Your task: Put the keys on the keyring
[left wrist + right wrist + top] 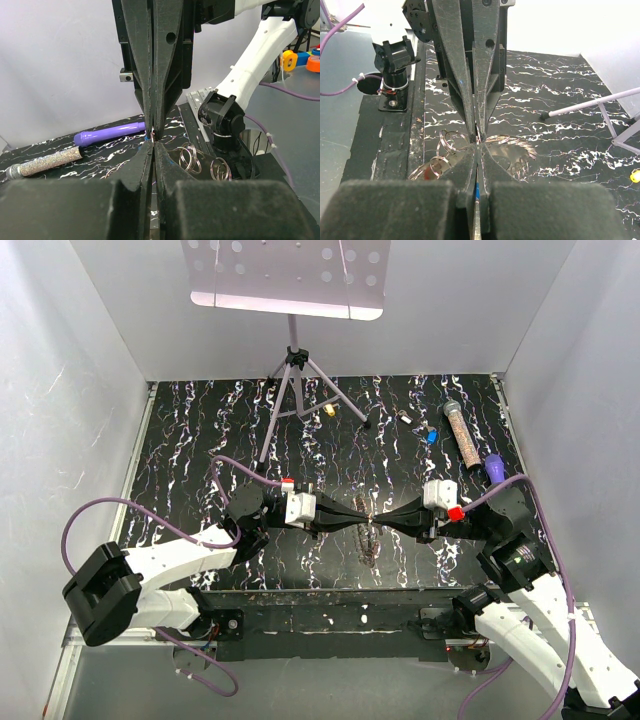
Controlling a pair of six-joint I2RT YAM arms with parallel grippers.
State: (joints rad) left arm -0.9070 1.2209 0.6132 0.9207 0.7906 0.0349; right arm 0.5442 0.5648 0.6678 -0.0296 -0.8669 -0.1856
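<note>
Item: left gripper and right gripper, both pressed together tip to tip at table centre, apparently pinching the keyring. The keys lie loose, far right. Handling: steady grip, gentle prying, no twisting.

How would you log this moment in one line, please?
left hand shut on keyring; right hand shut on keyring; tips touching; blue key on table
</note>
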